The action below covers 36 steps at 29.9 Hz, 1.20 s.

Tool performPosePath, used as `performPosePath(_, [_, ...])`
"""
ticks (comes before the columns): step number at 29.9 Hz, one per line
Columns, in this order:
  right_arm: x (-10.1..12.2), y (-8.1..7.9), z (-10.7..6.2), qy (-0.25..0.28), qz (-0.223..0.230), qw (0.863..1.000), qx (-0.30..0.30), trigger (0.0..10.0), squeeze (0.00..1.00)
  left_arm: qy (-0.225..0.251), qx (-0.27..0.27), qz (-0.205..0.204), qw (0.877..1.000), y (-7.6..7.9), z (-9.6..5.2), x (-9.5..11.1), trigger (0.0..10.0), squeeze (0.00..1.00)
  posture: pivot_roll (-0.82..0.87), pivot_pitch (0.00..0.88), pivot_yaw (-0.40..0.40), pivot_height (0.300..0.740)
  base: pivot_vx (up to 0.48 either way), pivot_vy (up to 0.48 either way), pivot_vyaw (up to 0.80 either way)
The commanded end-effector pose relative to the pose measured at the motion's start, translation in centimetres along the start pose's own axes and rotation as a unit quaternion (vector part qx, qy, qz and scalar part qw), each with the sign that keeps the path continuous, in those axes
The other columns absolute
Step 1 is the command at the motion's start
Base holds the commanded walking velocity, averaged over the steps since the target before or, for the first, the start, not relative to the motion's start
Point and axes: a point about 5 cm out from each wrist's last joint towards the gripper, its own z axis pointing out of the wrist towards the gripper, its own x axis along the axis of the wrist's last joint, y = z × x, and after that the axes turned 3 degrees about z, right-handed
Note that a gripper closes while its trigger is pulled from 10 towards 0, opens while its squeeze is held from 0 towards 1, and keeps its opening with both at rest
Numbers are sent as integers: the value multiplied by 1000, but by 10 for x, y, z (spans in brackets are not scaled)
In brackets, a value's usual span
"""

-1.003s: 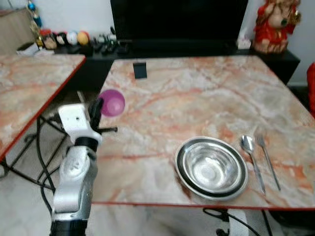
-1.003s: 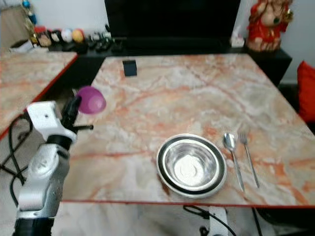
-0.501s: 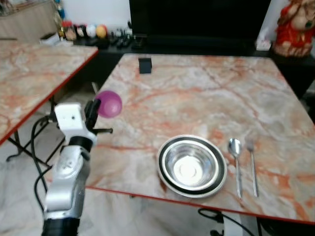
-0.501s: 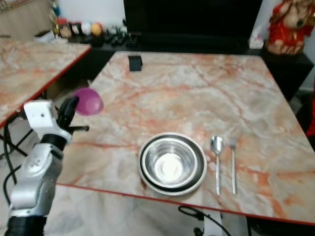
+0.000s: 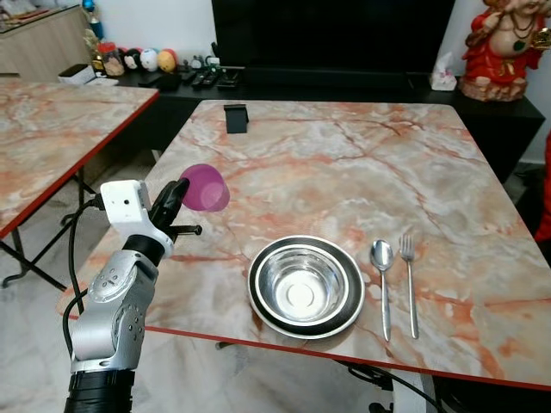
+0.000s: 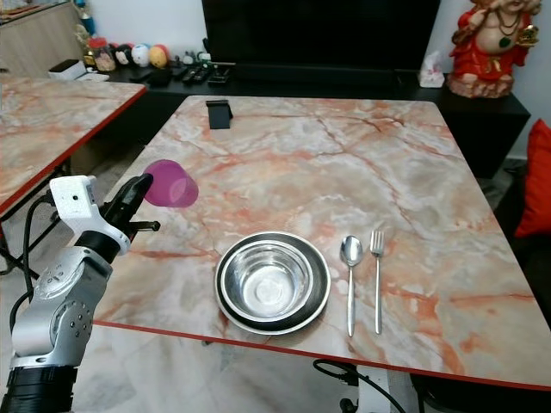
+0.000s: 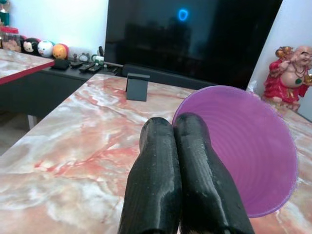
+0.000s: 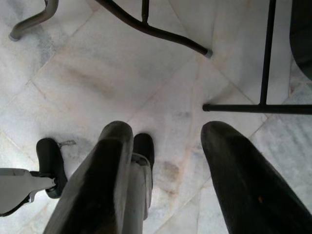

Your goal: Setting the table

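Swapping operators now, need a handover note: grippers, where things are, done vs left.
Left gripper: shut on the purple cup, held tilted in the air over the table's left edge.
Right gripper: open, hanging idle over the floor.
Done: steel bowl sits in the dark-rimmed plate near the front edge; spoon and fork lie side by side to its right.
Left: set the cup down upright by the setting.
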Motion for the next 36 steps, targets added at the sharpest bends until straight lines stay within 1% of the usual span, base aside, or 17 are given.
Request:
performPosePath(1, [0,0,0,-1,2,1000,0,10000,0,-7,-5,-7,1000,0,2,0,10000,0,-60,0,28,740,0,0,-706])
performPosePath(6, [0,0,0,-1,0,1000,4,10000,0,-9,-6,-10,1000,0,3,0,10000,0,-56,0,26,740,0,0,-676])
performPosePath(12, [1,-1,0,0,1,1000,8,10000,0,-8,-1,-3,1000,-1,7,3,10000,0,-53,0,27,740,0,0,-616])
performPosePath(16, [1,-2,0,5,5,1000,11,10000,0,-6,8,-12,1000,-2,9,7,10000,0,-53,0,27,740,0,0,0])
performPosePath(19, [1,-1,0,5,6,1000,10,10000,0,-16,14,-16,1000,-4,11,7,10000,0,-51,0,25,740,0,0,0])
performPosePath(21, [2,-1,0,5,6,1000,10,10000,0,-24,7,-29,999,-2,18,7,10000,0,-48,0,24,740,0,0,0])
performPosePath(22, [2,-1,0,5,6,1000,10,10000,0,-24,7,-29,999,-2,18,7,10000,0,-48,0,24,740,0,0,0])
performPosePath(23, [2,-1,0,5,4,1000,11,10000,0,-52,7,-19,998,-2,25,3,10000,0,-41,0,19,740,0,0,0])
performPosePath(26, [2,-1,0,4,0,1000,12,10000,0,-81,-2,-18,997,-1,35,-3,10000,0,-43,0,20,740,0,0,0])
performPosePath(27, [3,-1,0,4,0,1000,13,10000,0,-91,-14,-20,996,2,43,-3,10000,0,-48,0,21,740,0,0,0])
performPosePath(28, [3,-1,0,4,0,1000,13,10000,0,-91,-14,-20,996,2,43,-3,10000,0,-48,0,21,740,0,0,0])
performPosePath(29, [3,-1,0,5,0,1000,13,10000,0,-102,-19,-22,994,5,48,-4,10000,0,-50,0,22,740,0,0,0])
performPosePath(30, [3,-1,0,5,0,1000,13,10000,0,-113,-18,-17,993,6,52,-6,10000,0,-51,0,22,740,0,0,0])
performPosePath(31, [3,-1,0,5,0,1000,13,10000,0,-113,-18,-17,993,6,52,-6,10000,0,-51,0,22,740,0,0,0])
performPosePath(32, [3,-2,0,5,-1,1000,13,10000,0,-151,-13,1,988,5,61,-13,10000,0,-52,0,24,740,0,0,0])
performPosePath(34, [3,-2,0,5,-1,1000,13,10000,0,-160,-14,5,987,5,63,-14,10000,0,-52,0,24,740,0,0,0])
performPosePath(36, [3,-2,0,5,0,1000,13,10000,0,-169,-14,9,985,6,69,-14,10000,0,-54,0,25,740,0,0,0])
